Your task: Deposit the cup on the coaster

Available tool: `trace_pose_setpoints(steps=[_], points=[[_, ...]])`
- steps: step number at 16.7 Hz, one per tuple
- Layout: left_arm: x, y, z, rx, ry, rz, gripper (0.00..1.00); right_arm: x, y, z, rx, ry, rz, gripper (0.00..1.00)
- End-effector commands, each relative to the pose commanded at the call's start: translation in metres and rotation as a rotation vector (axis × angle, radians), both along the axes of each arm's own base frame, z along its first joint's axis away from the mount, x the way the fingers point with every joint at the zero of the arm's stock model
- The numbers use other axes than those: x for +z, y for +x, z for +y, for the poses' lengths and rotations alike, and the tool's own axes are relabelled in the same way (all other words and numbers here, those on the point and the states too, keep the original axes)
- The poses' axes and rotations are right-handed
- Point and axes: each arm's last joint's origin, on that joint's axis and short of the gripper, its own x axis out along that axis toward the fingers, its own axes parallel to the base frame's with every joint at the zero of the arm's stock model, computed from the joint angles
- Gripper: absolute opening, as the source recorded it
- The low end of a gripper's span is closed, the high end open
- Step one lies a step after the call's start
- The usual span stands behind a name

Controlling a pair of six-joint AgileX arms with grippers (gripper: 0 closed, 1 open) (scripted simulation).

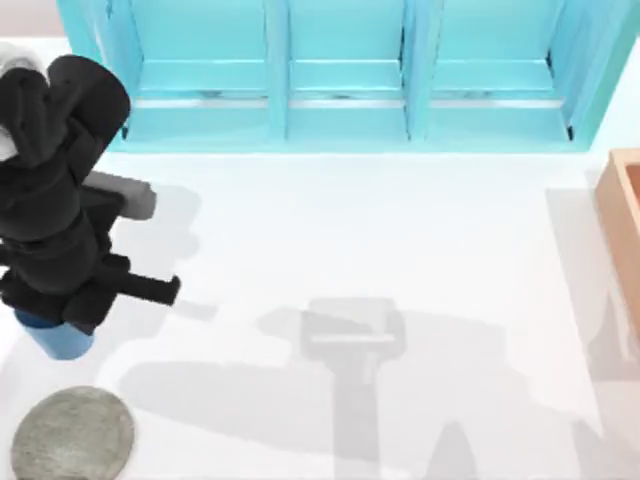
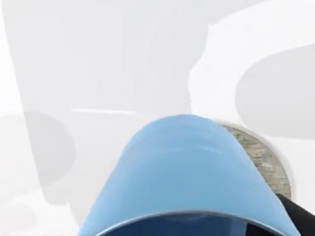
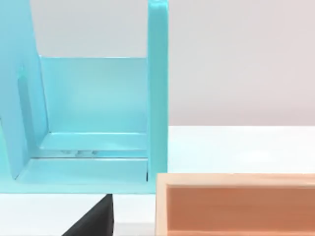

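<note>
Standing along the far edge of the white table [image 1: 400, 250] is a blue rack [image 1: 340, 70]. By the near left corner, the grey coaster [image 1: 72, 435] is seen. The blue cup [image 1: 60, 338] is held just behind it by the left gripper [image 1: 70, 300], though the finger grip cannot be told.

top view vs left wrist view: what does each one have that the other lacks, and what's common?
Top view alone: the left arm standing over the cup at the table's left, the turquoise shelf unit along the back, and an orange-brown box at the right edge. Left wrist view alone: the cup's darker blue rim from close up. Both share the cup, the coaster beside it, and the white table.
</note>
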Motion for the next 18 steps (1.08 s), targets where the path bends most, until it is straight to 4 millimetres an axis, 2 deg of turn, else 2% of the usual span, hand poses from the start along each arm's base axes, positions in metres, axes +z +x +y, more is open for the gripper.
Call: trace_pose_setpoints(steps=[4,7,14,18], points=[[0.002,-0.038,-0.014,0.180,0.003,-0.021,0.00,0.000,0.000,0.000,0.000,0.000,0.000,1.00],[0.001,-0.053,-0.018,0.242,0.002,-0.029,0.00,0.000,0.000,0.000,0.000,0.000,0.000,1.00],[0.000,-0.053,-0.017,0.255,0.003,-0.027,0.00,0.000,0.000,0.000,0.000,0.000,0.000,1.00],[-0.027,-0.052,-0.014,0.253,0.005,-0.026,0.00,0.000,0.000,0.000,0.000,0.000,0.000,1.00]])
